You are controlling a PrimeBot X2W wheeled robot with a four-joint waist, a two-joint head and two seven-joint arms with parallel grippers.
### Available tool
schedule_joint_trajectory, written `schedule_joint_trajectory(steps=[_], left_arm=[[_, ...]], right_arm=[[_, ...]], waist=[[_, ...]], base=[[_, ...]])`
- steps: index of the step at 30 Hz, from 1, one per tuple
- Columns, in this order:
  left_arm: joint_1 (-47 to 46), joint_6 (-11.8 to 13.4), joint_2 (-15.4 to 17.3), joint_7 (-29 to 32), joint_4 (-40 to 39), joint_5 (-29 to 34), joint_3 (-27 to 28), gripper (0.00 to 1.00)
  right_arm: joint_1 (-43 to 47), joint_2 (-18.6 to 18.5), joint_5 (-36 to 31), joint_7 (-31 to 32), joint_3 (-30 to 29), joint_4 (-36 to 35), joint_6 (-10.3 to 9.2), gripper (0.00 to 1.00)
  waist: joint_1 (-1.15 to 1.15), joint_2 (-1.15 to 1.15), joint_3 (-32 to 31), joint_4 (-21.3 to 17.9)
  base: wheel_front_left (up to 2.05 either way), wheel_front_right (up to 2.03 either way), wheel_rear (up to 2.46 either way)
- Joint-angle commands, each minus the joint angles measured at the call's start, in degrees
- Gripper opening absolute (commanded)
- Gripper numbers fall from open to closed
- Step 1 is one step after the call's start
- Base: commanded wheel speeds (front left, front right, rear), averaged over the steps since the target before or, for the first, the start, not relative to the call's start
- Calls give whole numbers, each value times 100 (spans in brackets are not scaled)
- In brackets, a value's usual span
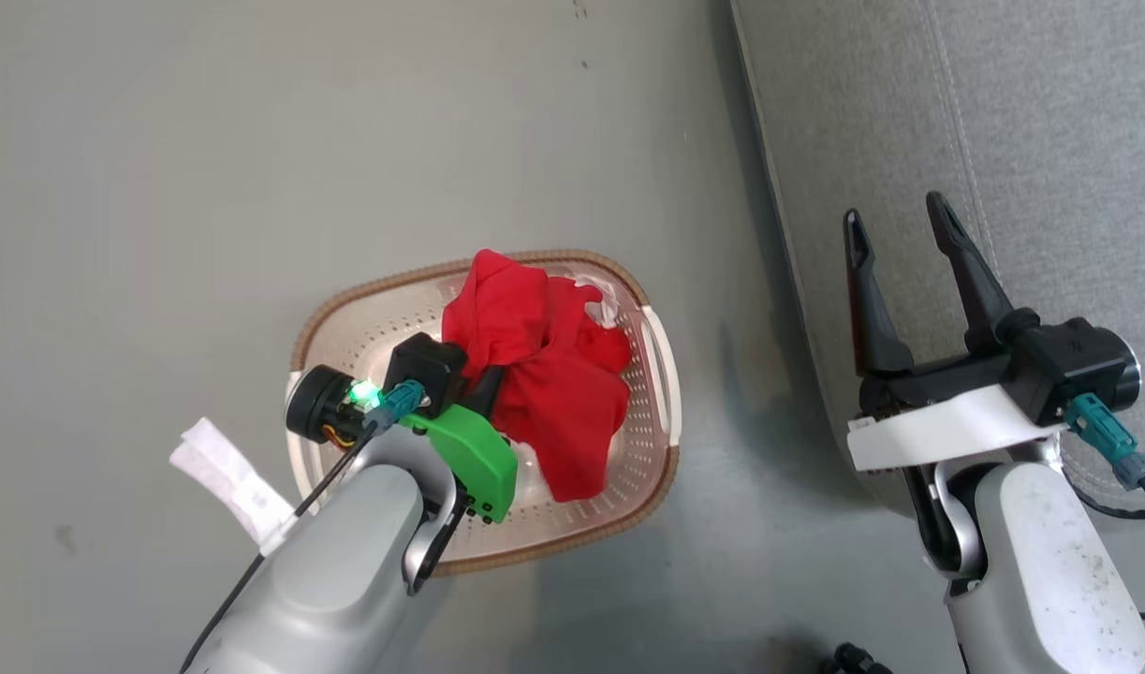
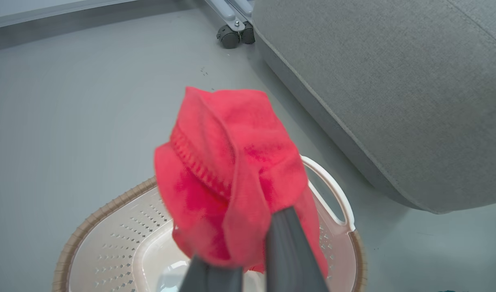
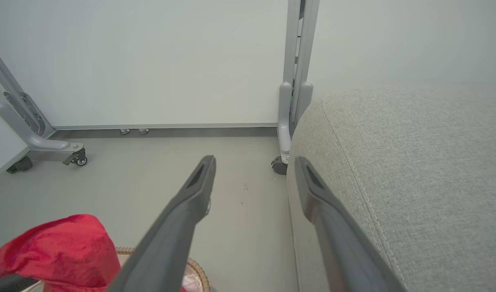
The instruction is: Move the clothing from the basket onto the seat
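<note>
Pale grey forearms [image 1: 338,562], dark fingers [image 1: 970,271], teal connectors [image 1: 1101,426] (green bracket [image 1: 474,454], perhaps printed)

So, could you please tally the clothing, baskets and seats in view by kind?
Bright red fabric clothing bundle: 1
White fabric piece, mostly hidden: 1
Cream perforated plastic basket, brown woven rim: 1
Grey upholstered seat cushion: 1
Total: 4

Left tool [image 2: 243,247] pinched tight; right tool [image 1: 895,213] wide apart.
</note>
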Motion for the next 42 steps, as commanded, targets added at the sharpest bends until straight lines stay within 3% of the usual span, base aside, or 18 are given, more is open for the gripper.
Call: schedule_joint_trajectory(steps=[1, 13, 30, 42], left_arm=[[172, 26, 82, -2, -159, 95, 97, 0], [721, 79, 332, -2, -1875, 443, 1001, 0], [1458, -98, 141, -1, -3982, 957, 2090, 0], [2423, -264, 43, 0, -4624, 1198, 2305, 0]], right_arm=[[126, -16, -47, 35, -18, -23, -8, 100], [552, -50, -59, 349, -104, -154, -8, 100], [1150, -104, 0, 769, -9, -427, -8, 100], [1578, -62, 65, 960, 172, -547, -8, 100]], waist=[[0, 0, -546, 329], [0, 0, -1356, 589], [0, 0, -2274, 695], [0, 0, -2740, 632]], base=[[0, 0, 0], [0, 0, 0], [0, 0, 0], [0, 0, 0]])
